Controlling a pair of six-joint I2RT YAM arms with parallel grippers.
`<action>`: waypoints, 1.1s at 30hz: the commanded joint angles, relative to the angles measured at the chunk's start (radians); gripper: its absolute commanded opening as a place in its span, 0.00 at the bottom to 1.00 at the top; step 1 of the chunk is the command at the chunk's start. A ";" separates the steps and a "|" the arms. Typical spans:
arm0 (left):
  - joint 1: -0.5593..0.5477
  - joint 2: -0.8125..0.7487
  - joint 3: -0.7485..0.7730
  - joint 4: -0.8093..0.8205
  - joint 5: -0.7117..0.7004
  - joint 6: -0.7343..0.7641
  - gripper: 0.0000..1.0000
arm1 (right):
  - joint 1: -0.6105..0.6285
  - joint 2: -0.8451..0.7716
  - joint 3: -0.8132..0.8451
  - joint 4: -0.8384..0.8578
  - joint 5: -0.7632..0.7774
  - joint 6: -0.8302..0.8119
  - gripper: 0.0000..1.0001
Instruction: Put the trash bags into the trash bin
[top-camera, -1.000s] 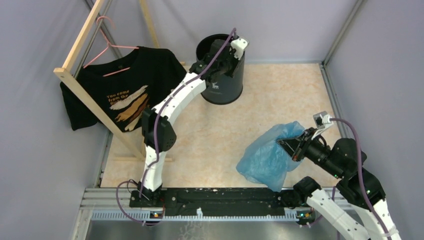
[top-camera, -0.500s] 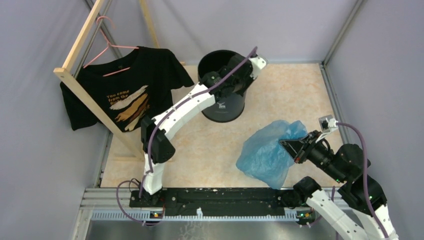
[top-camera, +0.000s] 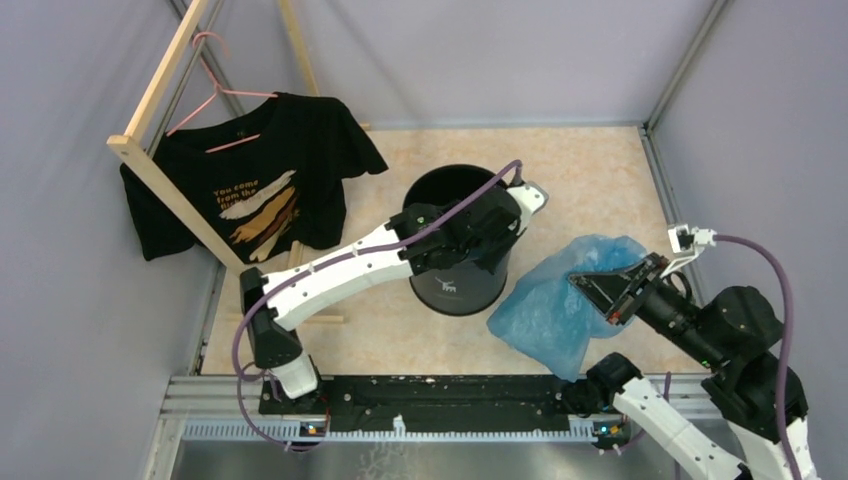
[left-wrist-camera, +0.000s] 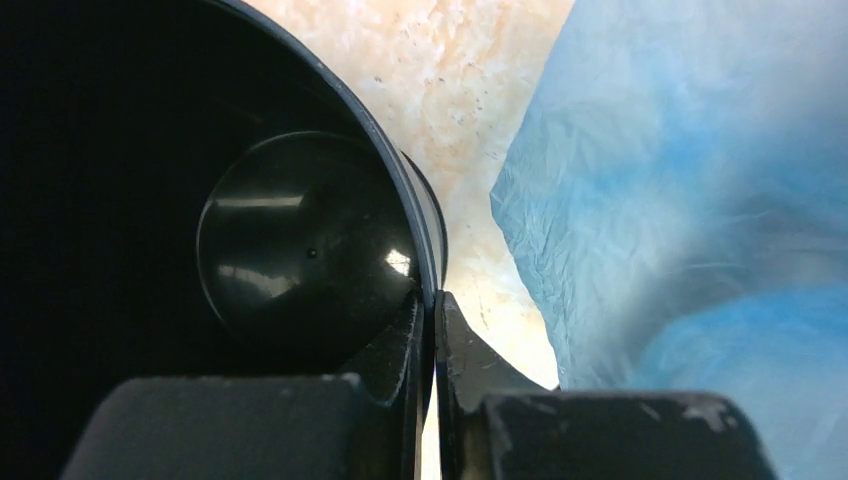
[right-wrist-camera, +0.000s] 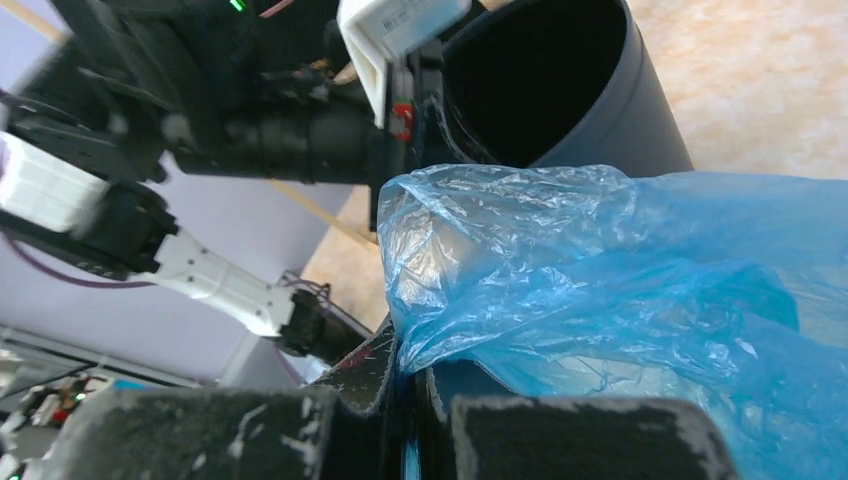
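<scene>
The trash bin (top-camera: 472, 294), dark and round with a white deer logo, stands upright at mid-table. My left gripper (top-camera: 508, 222) is shut on its right rim; in the left wrist view the jaws (left-wrist-camera: 432, 300) pinch the thin rim, with the bin's empty bottom (left-wrist-camera: 300, 250) visible. The trash bag (top-camera: 555, 305), crinkly light-blue plastic, hangs just right of the bin, touching or nearly touching its side. My right gripper (top-camera: 580, 284) is shut on the bag's upper edge. In the right wrist view the bag (right-wrist-camera: 600, 270) bunches out of the jaws (right-wrist-camera: 412, 365), with the bin (right-wrist-camera: 610, 90) just beyond.
A black T-shirt (top-camera: 250, 180) hangs on a pink hanger (top-camera: 215, 95) from a wooden rack (top-camera: 165, 170) at the back left. Grey walls close the table on three sides. Bare beige tabletop (top-camera: 590, 170) lies behind the bin and bag.
The left gripper closed on the bin's rim and pulled the bin from the back of the table forward beside the bag. The right gripper, holding the bag, shifted slightly right.
</scene>
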 joint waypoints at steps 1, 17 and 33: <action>-0.011 -0.135 -0.119 0.038 0.037 -0.132 0.01 | 0.008 0.076 0.135 -0.031 -0.090 0.041 0.00; -0.020 -0.315 -0.294 0.293 0.281 -0.267 0.61 | 0.007 0.164 0.327 0.053 -0.191 0.010 0.00; -0.018 -0.809 -0.446 0.415 -0.174 0.024 0.98 | 0.007 0.513 0.464 0.707 -0.514 0.224 0.00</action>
